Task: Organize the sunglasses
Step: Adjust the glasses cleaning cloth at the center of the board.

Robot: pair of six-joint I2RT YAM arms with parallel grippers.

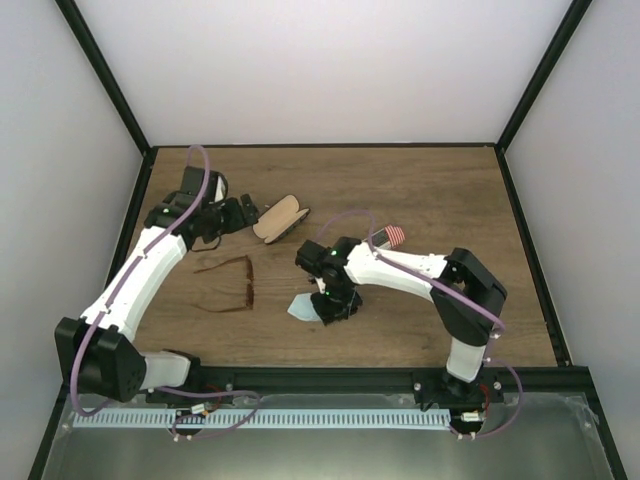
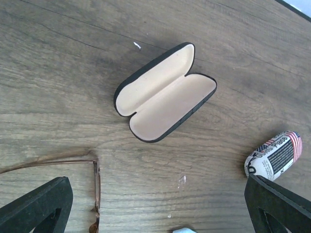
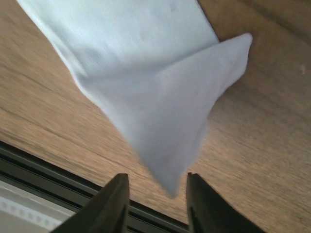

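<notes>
Looks barely started: sunglasses (image 1: pixel 248 286) lying unfolded on bench (image 1: pixel 420 190) near open glasses case (image 1: pixel 280 218), left gripper (image 1: pixel 243 213) wide open, empty, right gripper (image 3: pixel 156 182) part-open astride blue cloth (image 3: pixel 160 97) corner; folding, casing left.

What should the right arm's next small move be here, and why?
Probably close the right gripper on the light blue cloth. Its fingers stand open on either side of a raised corner of the cloth that points up between them, so a pinch looks ready. The sunglasses lie unheld near the open tan case.
</notes>
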